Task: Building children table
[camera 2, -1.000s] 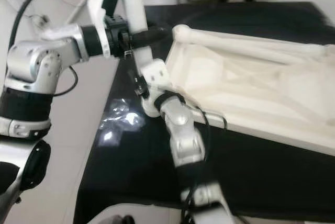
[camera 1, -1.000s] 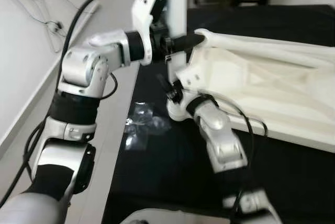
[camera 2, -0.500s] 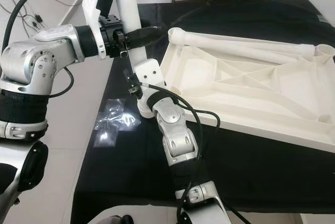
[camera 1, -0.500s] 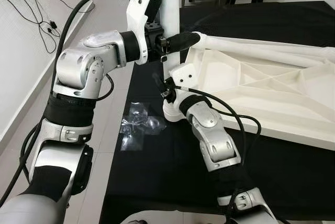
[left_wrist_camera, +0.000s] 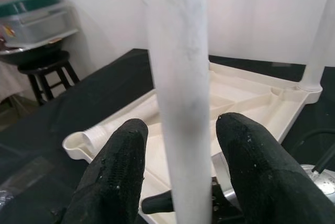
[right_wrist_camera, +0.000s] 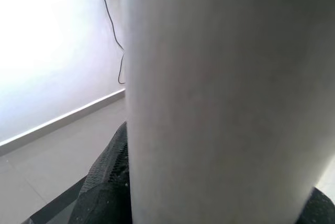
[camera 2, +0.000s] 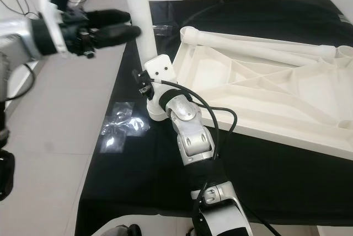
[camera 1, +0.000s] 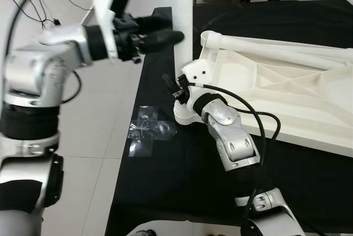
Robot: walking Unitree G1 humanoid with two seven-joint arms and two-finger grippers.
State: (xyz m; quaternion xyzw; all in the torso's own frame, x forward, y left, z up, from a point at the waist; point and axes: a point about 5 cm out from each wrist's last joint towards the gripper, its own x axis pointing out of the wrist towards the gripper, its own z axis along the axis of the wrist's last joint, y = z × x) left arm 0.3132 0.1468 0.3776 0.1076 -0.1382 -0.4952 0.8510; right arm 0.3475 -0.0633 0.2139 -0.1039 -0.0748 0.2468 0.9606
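**Inspector A:** Location of the work?

**Inspector B:** The upturned white tabletop (camera 1: 287, 95) lies on the black cloth (camera 1: 182, 175). One white leg (camera 2: 139, 23) stands upright in its near corner socket.

**Inspector A:** Grippers?

**Inspector B:** The right gripper (camera 1: 179, 94) sits low on the leg, fingers either side of it, apparently clamped. The left gripper (left_wrist_camera: 180, 169) is spread wide, its fingers (left_wrist_camera: 118, 166) straddling the leg higher up without touching.

**Inspector A:** Handling?

**Inspector B:** Judged light, rigid and smooth, so liable to slip. Best held low, near the socket.

White table leg (camera 1: 182, 21) stands upright at the corner of the upturned tabletop (camera 1: 287, 98) — ribbed underside showing.
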